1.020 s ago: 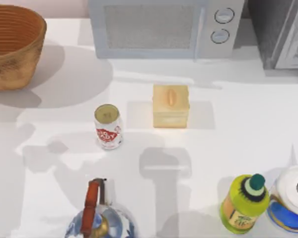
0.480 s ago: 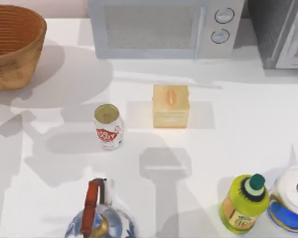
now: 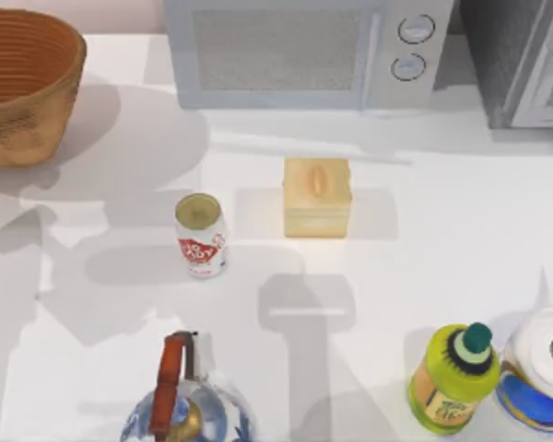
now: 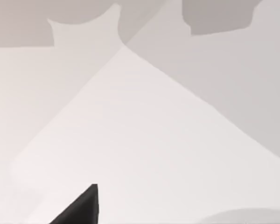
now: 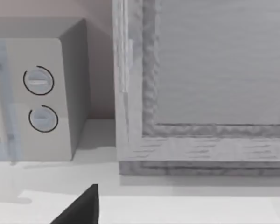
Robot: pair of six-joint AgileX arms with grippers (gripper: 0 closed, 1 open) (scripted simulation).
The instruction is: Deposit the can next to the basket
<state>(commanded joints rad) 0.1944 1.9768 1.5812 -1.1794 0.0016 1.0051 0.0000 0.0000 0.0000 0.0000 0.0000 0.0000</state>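
Note:
The can (image 3: 200,234) stands upright on the white table, left of centre, white with red markings and a dull gold top. The basket (image 3: 23,83), large, woven and orange-brown, sits at the far left corner, well apart from the can. A dark edge of my left gripper (image 4: 81,207) pokes into the left wrist view above bare white table and arm shadows. A dark edge of my right gripper (image 5: 81,207) shows in the right wrist view, facing the microwave's dials and a grey cabinet.
A microwave (image 3: 304,51) stands at the back, a grey cabinet (image 3: 525,60) at back right. A pale yellow box (image 3: 317,195) sits right of the can. A kettle (image 3: 184,405) is at the front, a yellow-green bottle (image 3: 453,378) and paper roll (image 3: 544,368) front right.
The arm shadows on the left part of the table have shifted toward the basket. The can and the other objects have not moved.

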